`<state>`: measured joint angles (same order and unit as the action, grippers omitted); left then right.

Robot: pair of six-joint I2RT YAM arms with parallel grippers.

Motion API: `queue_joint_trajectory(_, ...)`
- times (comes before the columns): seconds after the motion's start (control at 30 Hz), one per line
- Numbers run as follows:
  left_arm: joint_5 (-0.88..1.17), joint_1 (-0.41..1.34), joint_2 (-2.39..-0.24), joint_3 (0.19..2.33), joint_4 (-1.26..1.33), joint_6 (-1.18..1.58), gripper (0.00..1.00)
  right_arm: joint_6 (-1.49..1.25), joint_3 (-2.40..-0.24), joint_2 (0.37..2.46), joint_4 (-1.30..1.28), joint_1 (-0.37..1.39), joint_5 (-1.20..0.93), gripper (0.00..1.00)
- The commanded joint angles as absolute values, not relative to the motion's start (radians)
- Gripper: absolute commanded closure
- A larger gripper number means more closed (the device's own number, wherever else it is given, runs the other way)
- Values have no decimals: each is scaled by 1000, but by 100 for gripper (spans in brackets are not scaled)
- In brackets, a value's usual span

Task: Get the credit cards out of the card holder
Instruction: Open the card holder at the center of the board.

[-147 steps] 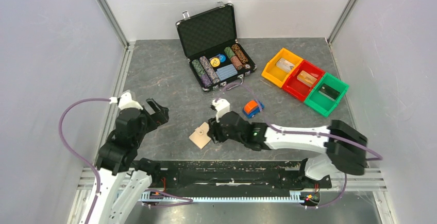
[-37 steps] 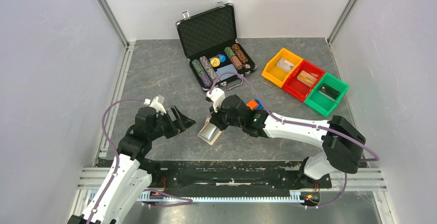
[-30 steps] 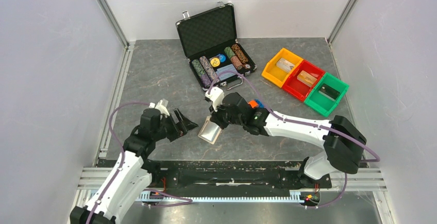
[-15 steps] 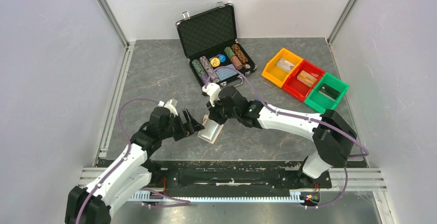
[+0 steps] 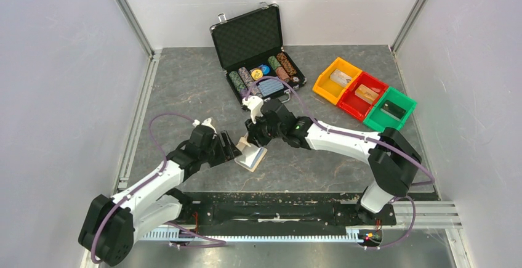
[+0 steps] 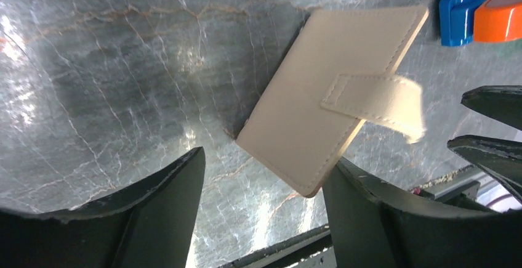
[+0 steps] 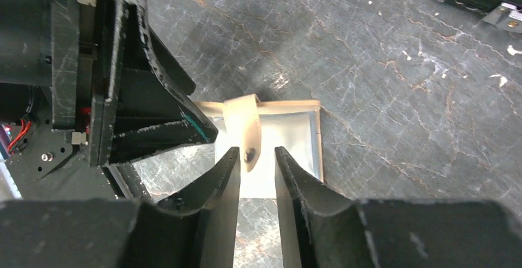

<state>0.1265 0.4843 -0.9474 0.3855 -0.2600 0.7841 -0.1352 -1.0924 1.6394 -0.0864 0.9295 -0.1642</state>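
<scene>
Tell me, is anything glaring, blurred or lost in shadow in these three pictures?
Left wrist: white glare patches lie on the shiny table, a dark shadow sits beside the card holder, and the tip of its snap tab looks smeared. Right wrist: the card holder's pale inner face is washed out almost to white. Top external: even light, soft shadows, reasonably sharp throughout.

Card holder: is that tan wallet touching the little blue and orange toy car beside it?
Apart. The left wrist view shows a sliver of grey table between the card holder's corner and the toy car.
</scene>
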Motion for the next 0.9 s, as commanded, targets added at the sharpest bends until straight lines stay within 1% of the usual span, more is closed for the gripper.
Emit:
queue_joint_trajectory(0.0, 41, 488, -955, 430, -184, 727, 28, -192, -1079, 1582, -61, 899, -161, 65)
queue_joint_trajectory(0.07, 37, 488, -958, 426, -166, 724, 30, -221, -1029, 1544, -40, 886, -158, 57)
queue_joint_trajectory(0.13, 26, 488, -967, 431, -160, 721, 33, -242, -976, 1494, -13, 879, -158, 51)
queue_joint_trajectory(0.17, 23, 488, -973, 432, -155, 718, 36, -259, -944, 1471, -9, 879, -155, 49)
queue_joint_trajectory(0.2, 20, 488, -981, 434, -151, 715, 40, -271, -916, 1442, 26, 879, -152, 47)
queue_joint_trajectory(0.33, 27, 486, -999, 432, -156, 750, 61, -329, -793, 1338, 86, 879, -144, 44)
queue_joint_trajectory(0.43, 99, 486, -1000, 414, -135, 819, 78, -386, -715, 1267, 121, 880, -123, 43)
queue_joint_trajectory(0.53, 185, 486, -1001, 393, -120, 890, 90, -472, -636, 1203, 170, 879, -98, 43)
queue_joint_trajectory(0.7, 327, 486, -972, 301, -6, 1059, 97, -605, -497, 1148, 257, 880, -71, 42)
queue_joint_trajectory(0.77, 343, 488, -937, 267, 27, 1108, 98, -630, -466, 1133, 266, 879, -46, 42)
queue_joint_trajectory(0.87, 310, 488, -874, 234, 6, 1131, 97, -670, -436, 1120, 269, 879, -23, 43)
